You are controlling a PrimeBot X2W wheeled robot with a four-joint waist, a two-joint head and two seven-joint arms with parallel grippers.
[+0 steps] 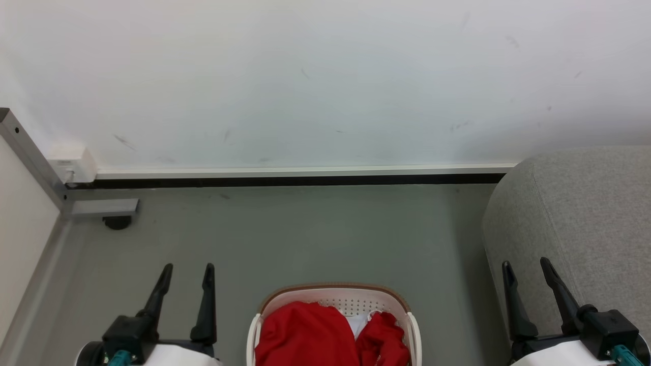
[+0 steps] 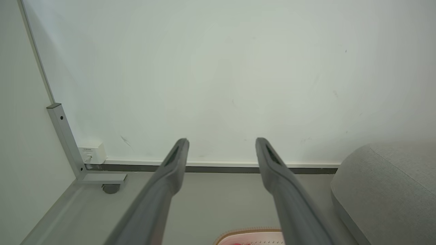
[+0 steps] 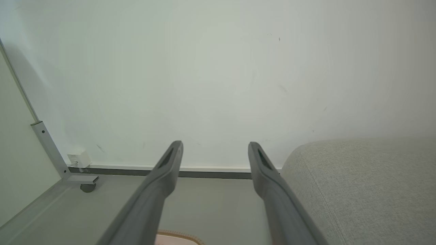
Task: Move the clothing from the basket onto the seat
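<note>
Currently one basket [image 1: 333, 294] sits on the floor [image 1: 305, 239], holding the clothing [image 1: 305, 333] in two red heaps. One seat [image 1: 585, 213] stands at its right. The left gripper [image 1: 188, 267] and right gripper [image 1: 525, 262] both gape wide, touching nothing.

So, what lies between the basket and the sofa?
A strip of bare grey floor, seen in the head view; the basket and the sofa stand apart.

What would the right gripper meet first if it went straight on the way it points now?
Probably the right gripper would reach the white wall low, near the baseboard. The grey sofa lies beside that line; depth is unclear.
</note>
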